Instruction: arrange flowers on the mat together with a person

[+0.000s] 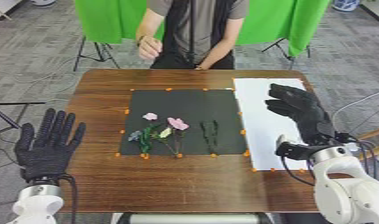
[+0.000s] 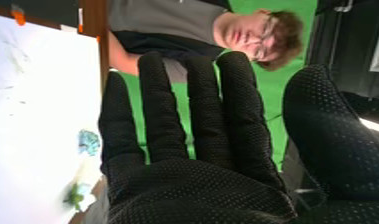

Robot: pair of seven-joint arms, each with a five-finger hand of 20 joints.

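Observation:
My right hand point(image 1: 299, 107) is held over the right side of the white sheet point(image 1: 261, 110), fingers extended and holding nothing. In the right wrist view that hand point(image 2: 199, 187) has straight fingers and the thumb spread apart. A blue flower point(image 2: 89, 142) and a white one with green leaves point(image 2: 81, 197) lie on the white sheet beside it. My left hand point(image 1: 50, 142) is open at the table's left edge. On the dark mat point(image 1: 181, 100) lie a light pink flower point(image 1: 150, 116), a pink flower point(image 1: 177, 123), a pale yellowish one point(image 1: 165, 133), a bluish one point(image 1: 135, 135) and dark green stems point(image 1: 209, 136).
Orange tape pieces point(image 1: 169, 89) line the edges of the mat and sheet. The brown wooden table point(image 1: 185, 185) reaches around the mat, with bare wood in front of it. Black cables hang beside my right wrist.

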